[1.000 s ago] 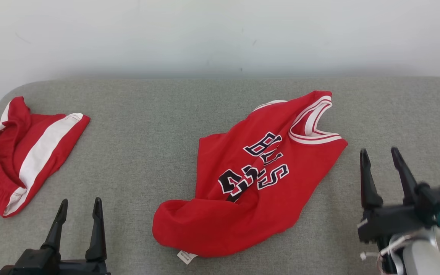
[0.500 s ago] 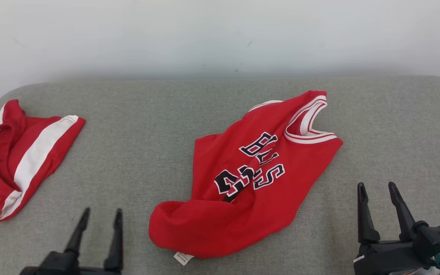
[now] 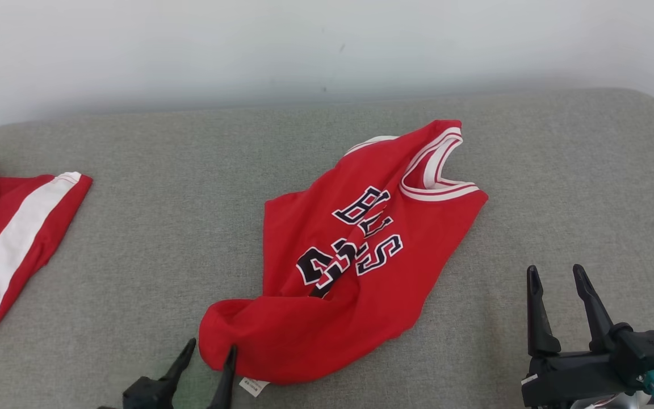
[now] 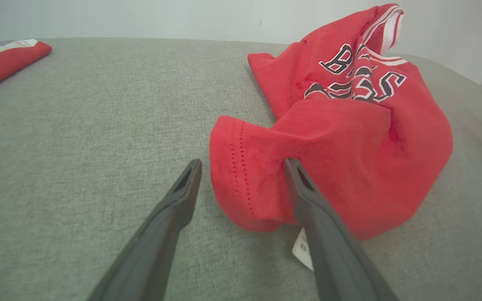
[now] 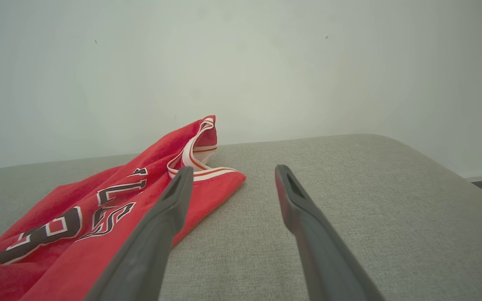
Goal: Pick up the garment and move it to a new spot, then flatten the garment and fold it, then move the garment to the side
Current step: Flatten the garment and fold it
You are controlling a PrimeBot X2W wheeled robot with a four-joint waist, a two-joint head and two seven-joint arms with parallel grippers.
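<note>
Barely begun: the red jersey (image 3: 355, 255) lies crumpled mid-counter (image 3: 151, 238), not yet lifted, flattened or folded. The left gripper (image 3: 212, 344), fingers apart, straddles its hem corner at 7 o'clock. The right gripper (image 3: 554, 268), fingers apart and empty, waits at 4 o'clock. The jersey is a soft knit with a stitched hem and a white-striped ribbed neckline; the counter cover is grey weave.

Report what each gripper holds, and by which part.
Nothing is held. The left gripper is open, the hem of the red jersey between its fingers, unclamped; the right gripper is open, apart from it.

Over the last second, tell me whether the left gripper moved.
Yes: the left gripper moved right, up to the red jersey, jaws open at its hem.
</note>
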